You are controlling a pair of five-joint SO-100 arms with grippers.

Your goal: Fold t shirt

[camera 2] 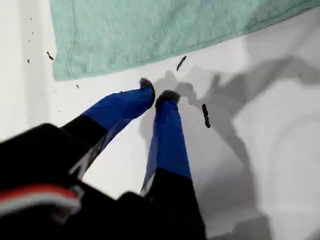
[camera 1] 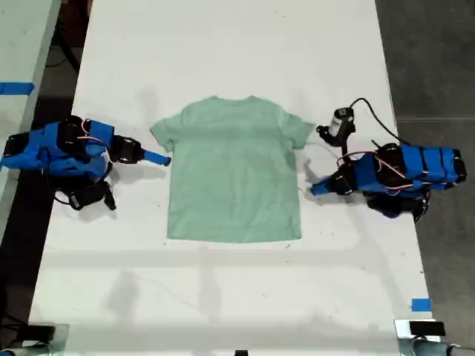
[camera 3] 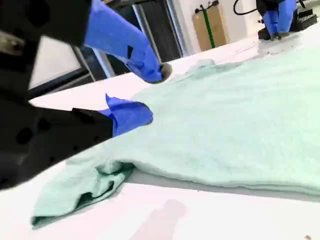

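T shirt (camera 1: 234, 170) flat (collar toward exterior view's top)

You see a plain pale mint-green soft-fabric t-shirt (camera 1: 234, 170), unprinted, on a flat white table (camera 1: 223, 44); blue tape squares (camera 1: 420, 305) mark it, and both arms are bright blue and black.

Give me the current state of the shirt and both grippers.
shirt: spread flat on the table, unfolded, one sleeve rumpled.
my first gripper: nearly shut, empty, beside the shirt, not touching it.
my second gripper: open over the rumpled sleeve, holding nothing.
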